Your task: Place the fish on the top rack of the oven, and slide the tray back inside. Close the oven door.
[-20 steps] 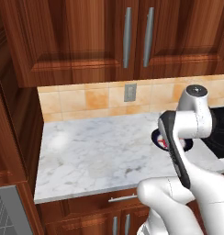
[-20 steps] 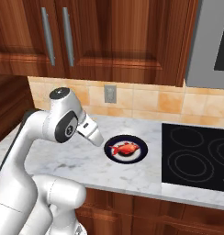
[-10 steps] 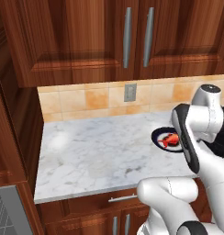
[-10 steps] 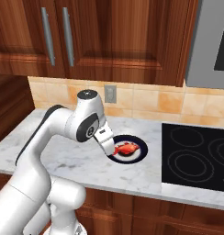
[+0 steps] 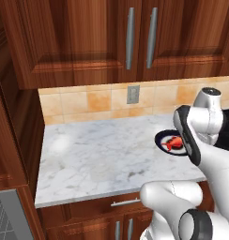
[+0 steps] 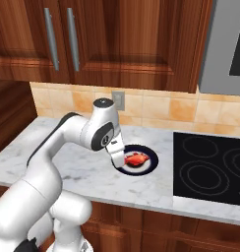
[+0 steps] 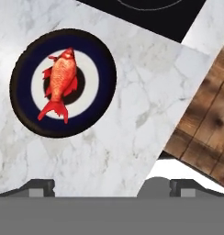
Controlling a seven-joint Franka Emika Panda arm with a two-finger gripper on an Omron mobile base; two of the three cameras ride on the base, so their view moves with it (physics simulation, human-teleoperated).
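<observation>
The fish point(image 7: 58, 85), red-orange with fins and a forked tail, lies in the middle of a round dark-rimmed plate point(image 7: 99, 98) on the marble counter point(image 5: 102, 161). A black cooktop point(image 6: 213, 167) sits just beside the plate. The gripper point(image 7: 111, 186) hangs above the counter, its jaws apart and holding nothing.

White arm point(image 6: 68, 142) bent forward, wrist angled down; fingers point(image 7: 40, 186) spread apart, holding nothing.

No readable text, labels or numbers anywhere; fine print possibly lost to low resolution.
</observation>
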